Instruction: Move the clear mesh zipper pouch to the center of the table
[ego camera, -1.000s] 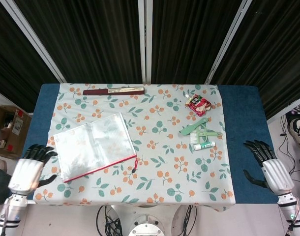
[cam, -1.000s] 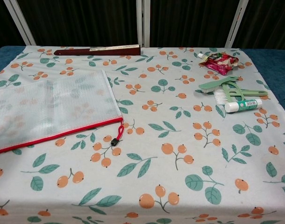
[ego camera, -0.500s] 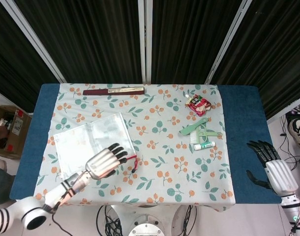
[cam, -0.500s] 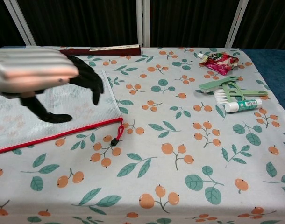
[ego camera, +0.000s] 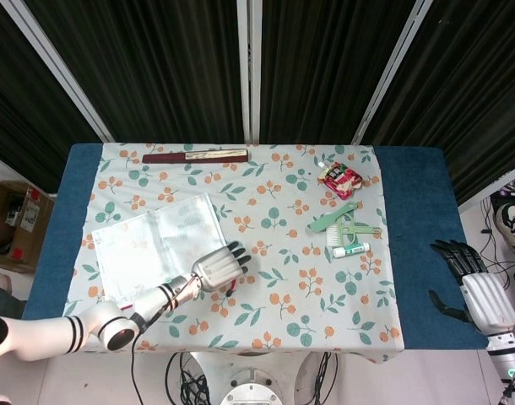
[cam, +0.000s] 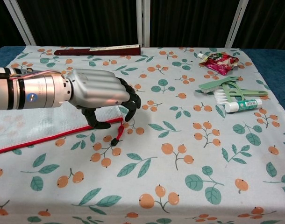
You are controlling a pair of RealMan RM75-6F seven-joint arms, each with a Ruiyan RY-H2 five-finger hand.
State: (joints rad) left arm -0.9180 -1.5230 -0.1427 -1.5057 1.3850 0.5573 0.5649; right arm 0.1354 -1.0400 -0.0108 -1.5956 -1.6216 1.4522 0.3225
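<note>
While the clear mesh pouch (ego camera: 156, 245) lies flat on the table's left side (I can't see anything inside it), the left hand (cam: 103, 95) sits over its red-zipper corner, fingers curled down, holding nothing I can make out. The right hand (ego camera: 475, 285) hangs open past the flowery tablecloth (ego camera: 283, 312). Dark curtains (ego camera: 173, 67) stand behind.

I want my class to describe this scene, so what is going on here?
The robot's left hand reaches over the corner of a clear pouch with red trim, near its zip pull. Whether it grips the pouch cannot be told. The pouch lies at the table's left side, not the center. The right hand hangs open beside the table.
</note>
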